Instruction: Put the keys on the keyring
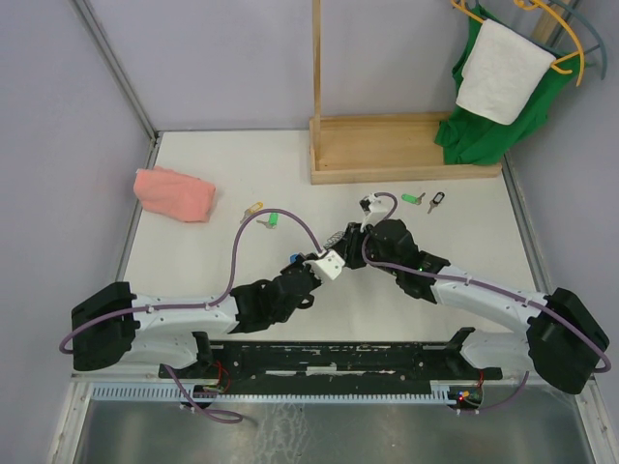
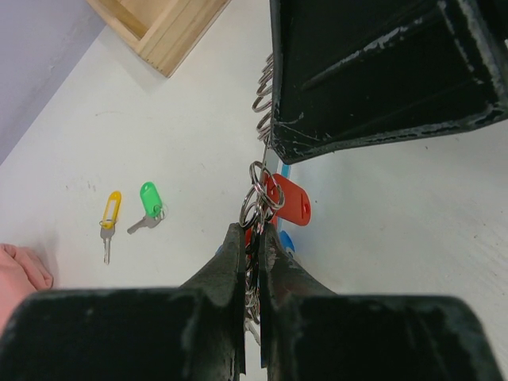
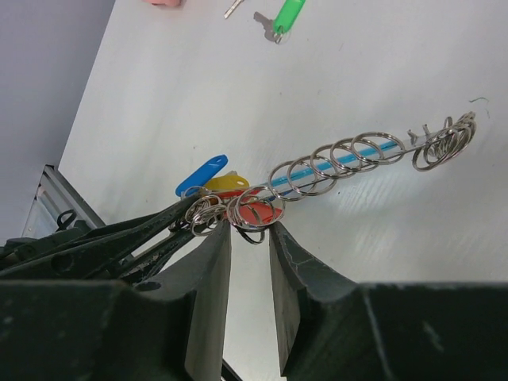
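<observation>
The surface (image 1: 464,242) is a white, matte rectangle, enclosed by pale walls at the left, back and right. A crumpled pink cloth (image 1: 174,194) lies on its left side, towards the back. The flat tray-like base of a wooden stand (image 1: 387,150) sits against the back edge, right of centre. Near the middle, a yellow-headed key (image 1: 252,210) and a green-headed key (image 1: 272,220) lie just beside each other. Well apart from these, in front of the wooden base, a second green-headed key (image 1: 413,199) and a black-headed key (image 1: 437,202) lie close together. A black rail (image 1: 338,353) runs along the near edge.
</observation>
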Tool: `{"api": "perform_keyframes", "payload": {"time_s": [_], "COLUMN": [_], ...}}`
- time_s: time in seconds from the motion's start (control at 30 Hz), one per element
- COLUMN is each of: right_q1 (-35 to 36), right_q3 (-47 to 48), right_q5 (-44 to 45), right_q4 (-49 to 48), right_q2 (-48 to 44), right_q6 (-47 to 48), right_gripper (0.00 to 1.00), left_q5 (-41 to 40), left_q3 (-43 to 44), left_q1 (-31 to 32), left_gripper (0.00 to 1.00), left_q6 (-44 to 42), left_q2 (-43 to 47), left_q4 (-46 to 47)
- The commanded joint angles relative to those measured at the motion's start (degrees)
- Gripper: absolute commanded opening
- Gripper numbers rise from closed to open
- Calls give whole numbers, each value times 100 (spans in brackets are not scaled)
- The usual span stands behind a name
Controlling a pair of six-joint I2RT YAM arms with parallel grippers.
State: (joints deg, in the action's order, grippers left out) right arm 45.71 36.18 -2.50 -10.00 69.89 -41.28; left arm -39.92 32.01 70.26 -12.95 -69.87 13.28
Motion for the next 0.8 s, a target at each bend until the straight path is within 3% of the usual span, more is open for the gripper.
{"api": "perform_keyframes", "payload": {"time_s": [0.0,0.43,0.77], "right_q1": [8,8,8], "right_q3": [-50,114,386], "right_q5": [263,21,-474], "right_q4": [-575,-166,158], "right_q2": [-262,-198,-72], "right_q6": [-18,302,1087], "right_gripper": [34,28,35], "left_q5": [-53,-75,-33], "left_q3": [323,376,487], "left_q1": [32,34,37], "left_gripper": [3,3,3], "left_q6": [259,311,391], "left_q2": [-1,8,3], "left_q4": [395,274,26]}}
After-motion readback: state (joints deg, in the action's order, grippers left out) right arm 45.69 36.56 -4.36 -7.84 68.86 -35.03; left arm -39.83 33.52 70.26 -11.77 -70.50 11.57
